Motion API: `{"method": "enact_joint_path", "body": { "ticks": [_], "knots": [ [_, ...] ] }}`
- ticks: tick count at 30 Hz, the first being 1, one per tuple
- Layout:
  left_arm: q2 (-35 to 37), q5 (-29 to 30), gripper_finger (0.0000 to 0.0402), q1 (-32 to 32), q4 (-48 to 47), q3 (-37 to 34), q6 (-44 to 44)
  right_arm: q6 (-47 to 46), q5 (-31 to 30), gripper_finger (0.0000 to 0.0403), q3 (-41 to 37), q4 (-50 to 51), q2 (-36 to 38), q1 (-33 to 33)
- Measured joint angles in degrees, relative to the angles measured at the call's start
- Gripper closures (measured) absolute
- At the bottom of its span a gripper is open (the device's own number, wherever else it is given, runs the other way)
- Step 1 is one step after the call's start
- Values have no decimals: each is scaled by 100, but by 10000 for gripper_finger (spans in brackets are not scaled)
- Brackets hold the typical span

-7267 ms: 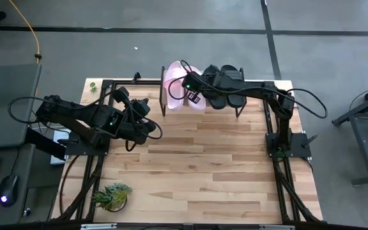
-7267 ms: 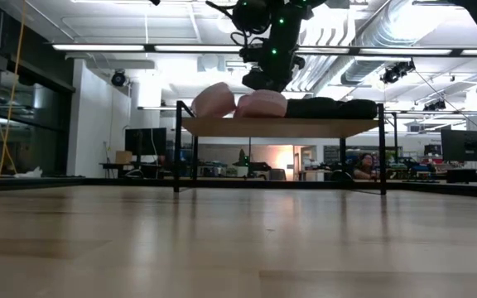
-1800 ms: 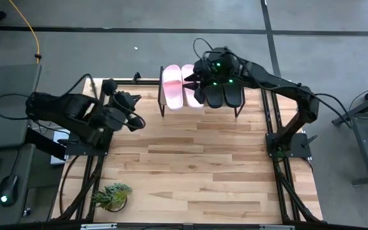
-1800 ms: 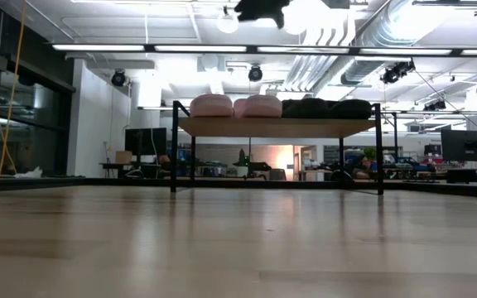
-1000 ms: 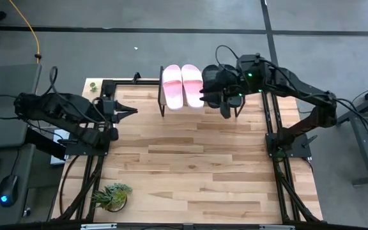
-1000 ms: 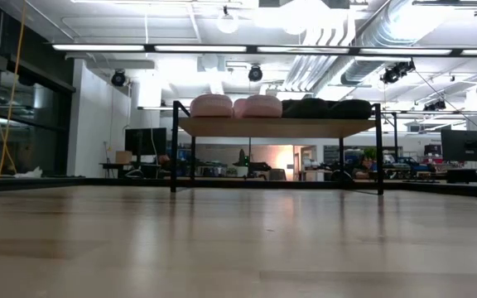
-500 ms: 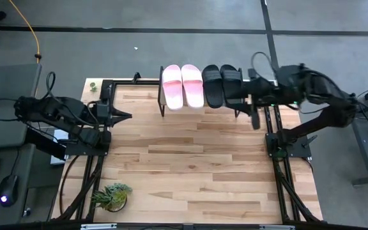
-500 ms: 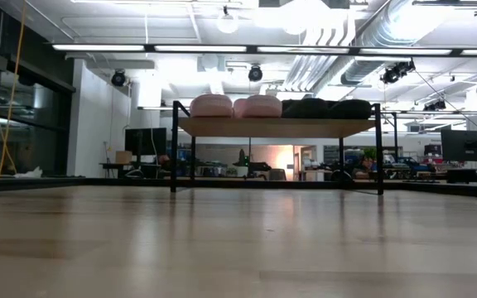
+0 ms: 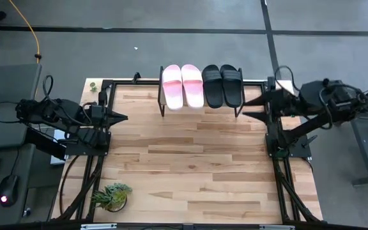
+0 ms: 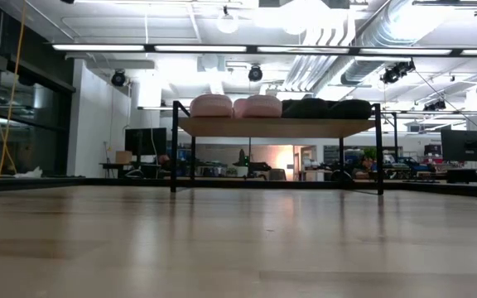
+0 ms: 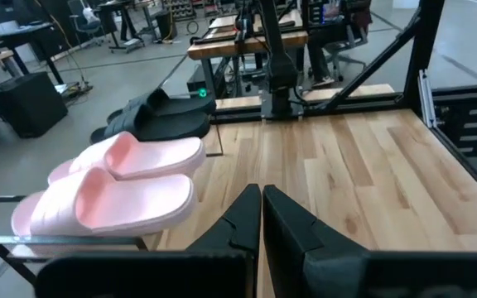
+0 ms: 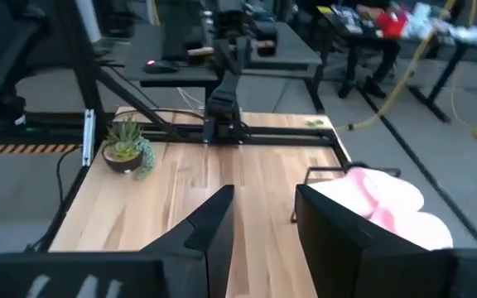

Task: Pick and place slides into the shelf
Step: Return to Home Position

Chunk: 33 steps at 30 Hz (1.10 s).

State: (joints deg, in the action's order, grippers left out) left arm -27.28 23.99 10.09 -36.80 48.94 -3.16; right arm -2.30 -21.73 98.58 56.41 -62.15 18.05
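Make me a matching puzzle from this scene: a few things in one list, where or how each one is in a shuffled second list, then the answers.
Things
1. pair of light pink slide sandals
2. pair of matte black slide sandals
3. small green potted plant
4. right end effector

Place or state
A. fingers open, holding nothing
B. on the wood-topped shelf, the half nearer the left end effector
C. on the tabletop, at a corner far from the shelf
D. on the shelf, the half nearer the right end effector

Pairs: 1-B, 2-D, 3-C, 4-A
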Motion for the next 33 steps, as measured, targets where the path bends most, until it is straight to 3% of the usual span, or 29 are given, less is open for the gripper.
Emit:
{"method": "enact_joint_path", "body": {
  "ticks": [11,18,25,33],
  "knots": [
    [293,0,396,0,486,-578,-46,727,72,284,-3856,-3181,2575,-4],
    [317,71,396,0,660,-578,-1,737,294,284,-5685,-4374,4453,-42],
    [319,99,396,0,638,-639,55,742,544,284,-6865,-4977,5701,-42],
    [700,242,396,0,841,-1357,121,921,527,284,-7622,-5464,6190,-42]
  ]
}}
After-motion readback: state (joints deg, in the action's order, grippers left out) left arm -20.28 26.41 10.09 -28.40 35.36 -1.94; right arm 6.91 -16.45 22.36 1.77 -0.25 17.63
